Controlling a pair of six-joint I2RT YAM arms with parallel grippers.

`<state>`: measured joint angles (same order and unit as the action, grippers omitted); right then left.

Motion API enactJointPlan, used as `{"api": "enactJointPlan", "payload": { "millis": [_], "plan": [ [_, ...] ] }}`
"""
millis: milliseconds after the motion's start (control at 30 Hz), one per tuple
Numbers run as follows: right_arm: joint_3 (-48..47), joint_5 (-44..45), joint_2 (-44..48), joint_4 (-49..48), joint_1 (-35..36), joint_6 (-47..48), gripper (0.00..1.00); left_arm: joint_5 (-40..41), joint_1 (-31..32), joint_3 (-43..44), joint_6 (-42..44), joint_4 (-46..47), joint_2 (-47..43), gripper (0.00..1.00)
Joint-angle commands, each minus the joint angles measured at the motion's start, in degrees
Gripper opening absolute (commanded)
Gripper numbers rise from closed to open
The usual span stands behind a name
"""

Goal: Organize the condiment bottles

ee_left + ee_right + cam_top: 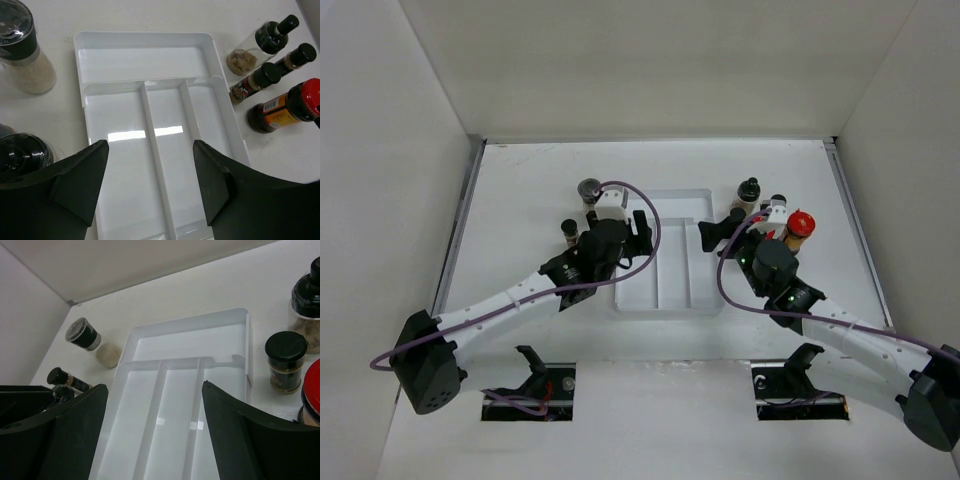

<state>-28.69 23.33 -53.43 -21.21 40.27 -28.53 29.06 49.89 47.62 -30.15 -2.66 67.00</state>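
My left gripper (641, 233) hangs open and empty over the left edge of the white divided tray (672, 282); it also shows in the left wrist view (150, 146). My right gripper (713, 236) hangs open and empty over the tray's right edge, also seen in the right wrist view (155, 385). Left of the tray stand a whitish grey-lidded jar (590, 190) (24, 52) and a black-capped bottle (569, 230) (20, 152). Right of the tray stand slim black-capped bottles (748, 190) (262, 42) and a red-capped amber jar (800, 225) (290, 107). The tray (145, 55) holds nothing.
The tray (190, 340) has three long compartments and one cross compartment at the far end. White walls close in the table on the left, back and right. Two slots with cables sit in the near edge by the arm bases.
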Motion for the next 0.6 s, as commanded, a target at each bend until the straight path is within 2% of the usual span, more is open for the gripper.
{"api": "enactJointPlan", "payload": {
  "millis": [0, 67, 233, 400, 467, 567],
  "plan": [
    [0.03, 0.13, 0.25, -4.01, -0.15, -0.03, 0.80, -2.51, -0.62, -1.29, 0.53, 4.94, -0.99, 0.68],
    [0.38, -0.13, 0.43, -4.27, -0.41, 0.23, 0.74, -3.65, -0.89, -2.08, 0.71, 6.16, -1.78, 0.68],
    [0.21, -0.57, 0.08, -4.36, -0.15, 0.76, 0.42, -5.68, -0.54, -4.64, 2.11, 10.65, -2.14, 0.68],
    [-0.23, 0.48, 0.43, -2.44, -0.76, 1.73, 0.18, -5.42, -1.07, -4.11, 2.12, 11.53, -1.53, 0.67],
    [-0.49, 2.15, 1.57, -0.86, -0.77, 2.08, 0.15, -5.68, -0.72, -4.63, 1.68, 14.24, -0.39, 0.67],
    [-0.14, 5.23, 2.71, -0.41, -0.94, 4.18, 0.17, -6.47, 0.69, -5.16, 1.59, 17.76, 1.20, 0.66]
  ]
}}
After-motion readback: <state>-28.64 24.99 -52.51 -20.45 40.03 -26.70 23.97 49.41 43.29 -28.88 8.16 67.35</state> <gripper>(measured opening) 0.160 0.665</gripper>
